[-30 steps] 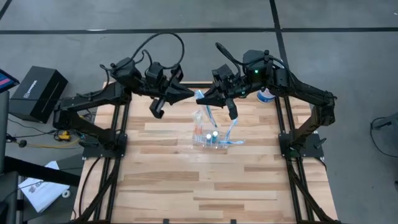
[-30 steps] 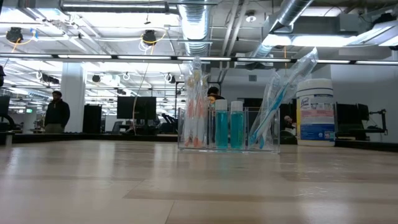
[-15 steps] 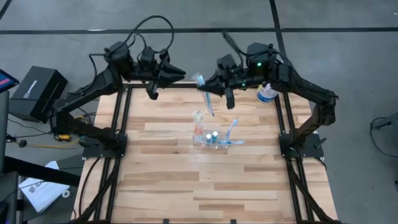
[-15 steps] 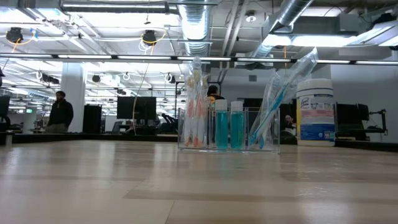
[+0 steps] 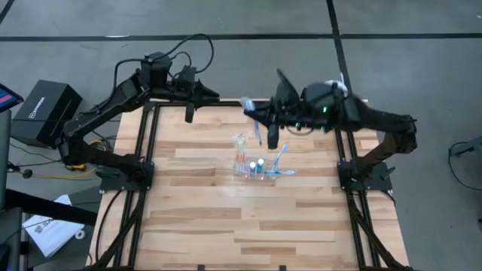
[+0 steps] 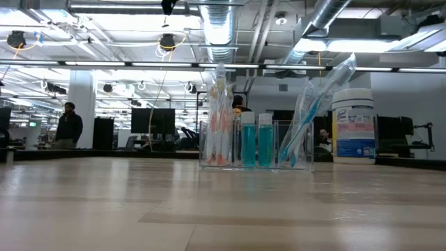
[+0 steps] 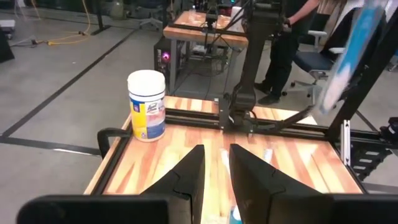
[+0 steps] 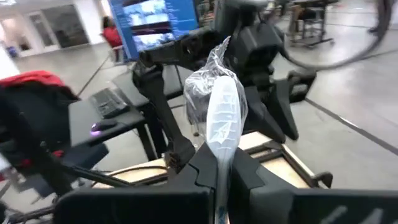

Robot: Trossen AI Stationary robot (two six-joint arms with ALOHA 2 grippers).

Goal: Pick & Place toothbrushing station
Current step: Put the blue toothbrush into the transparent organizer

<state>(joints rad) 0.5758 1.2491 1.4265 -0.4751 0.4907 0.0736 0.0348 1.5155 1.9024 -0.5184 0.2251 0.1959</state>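
Two arms had been drawn back toward the far edge of the desk [image 5: 226, 218]. The left tool [image 5: 190, 113] had been lifted clear and parted to a narrow gap, nothing between its fingers. At mid-desk the toothbrushing station [image 5: 254, 168] was left standing, untouched. The right tool [image 5: 260, 120] was clamped on a wrapped toothbrush [image 8: 221, 127], raised above the station; it was judged ready to be lowered in.

Your left claw [image 5: 190, 114] parted its fingers a little and pulled back toward the upper left of the high view. Your right claw [image 5: 258, 128] turned the wrapped toothbrush [image 5: 250, 113], then its arm stretched out flatter. The person [image 6: 68, 124] at far left stepped rightward.
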